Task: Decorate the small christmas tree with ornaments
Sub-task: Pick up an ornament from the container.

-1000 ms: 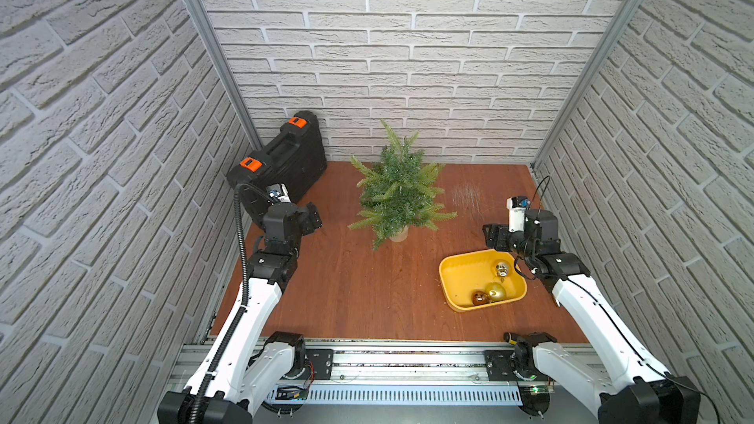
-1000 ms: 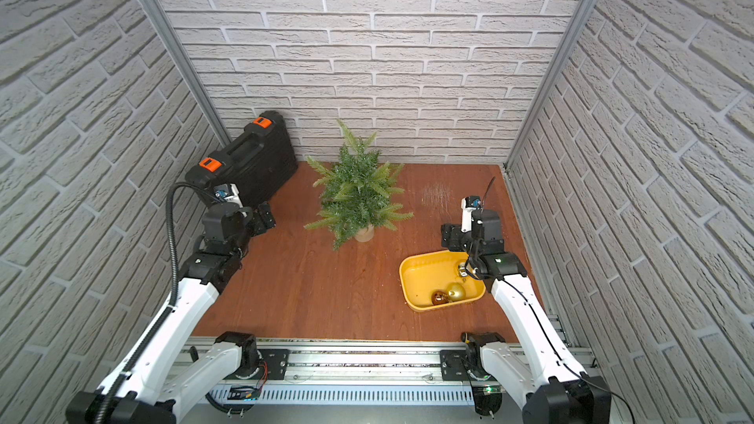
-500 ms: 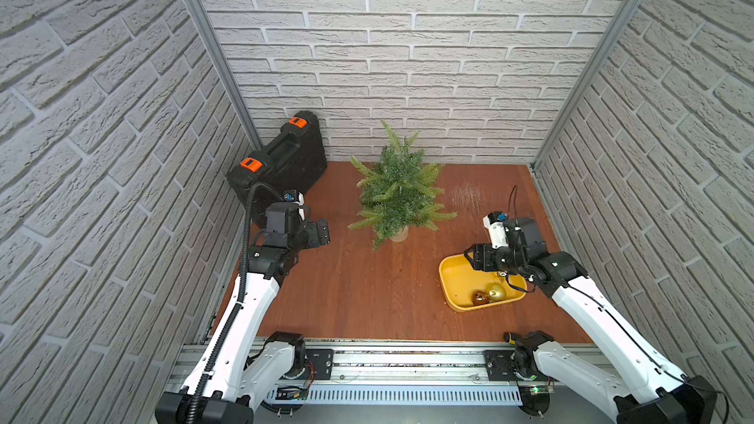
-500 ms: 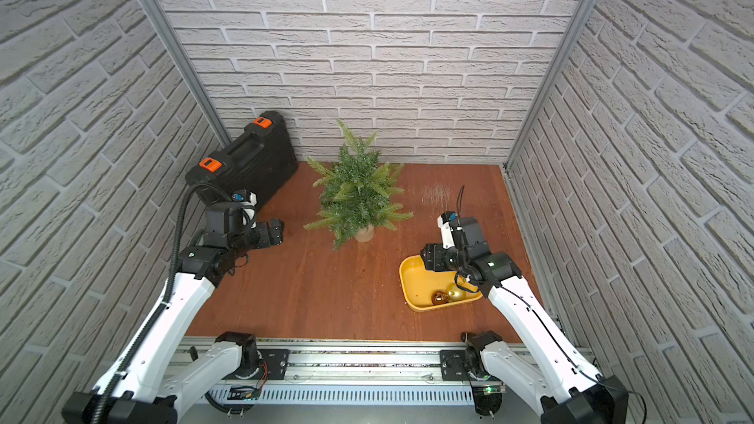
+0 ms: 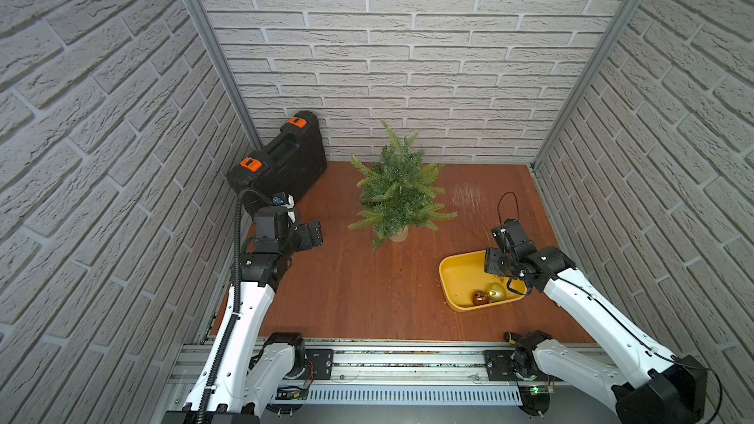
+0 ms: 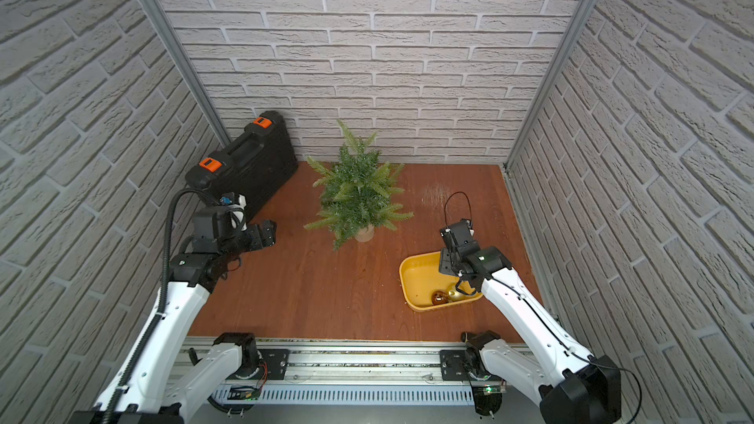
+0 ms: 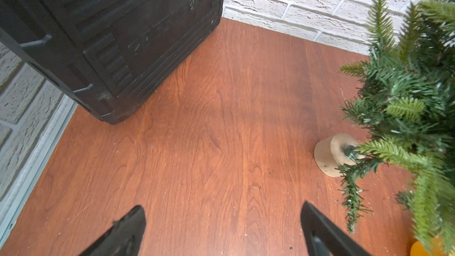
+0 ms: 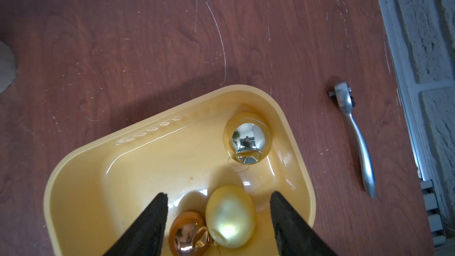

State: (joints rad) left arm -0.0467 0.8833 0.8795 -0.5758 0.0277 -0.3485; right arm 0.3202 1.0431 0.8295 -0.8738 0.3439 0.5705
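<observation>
At the centre of both top views, close to the back wall, the small christmas tree [image 5: 398, 193] stands upright on its pale pot base [image 5: 399, 234], bare of decoration. I judge it light and top-heavy. Its springy needled branches would give under a push, so it could tip on so narrow a foot.

Lower right of centre in a top view, well apart from the tree, the yellow tray [image 5: 463, 279] lies on the wooden tabletop [image 5: 367, 291] and holds all 3 ornaments [image 5: 495, 291].

Centre left in a top view, the left gripper [image 7: 222, 205] hovers near the tree's side, jaws spread wide and empty. The right gripper [image 8: 218, 194] hangs over the tray with its jaws parted, clamping nothing. They straddle the matte gold bauble [image 8: 230, 215] and the smaller bronze bauble [image 8: 188, 233], which touch each other. The mirror-gold bauble [image 8: 247, 137] sits apart from those 2 in another corner of the tray.

These look hollow, featherlight, hard and probably brittle. Their glossy round walls could squirt out of a firm pinch. A gentle close across the widest girth seems safest, or a hold at the cap [image 8: 247, 160]. That would leave the thin thread loop [image 8: 238, 167] free for a branch tip.
</observation>
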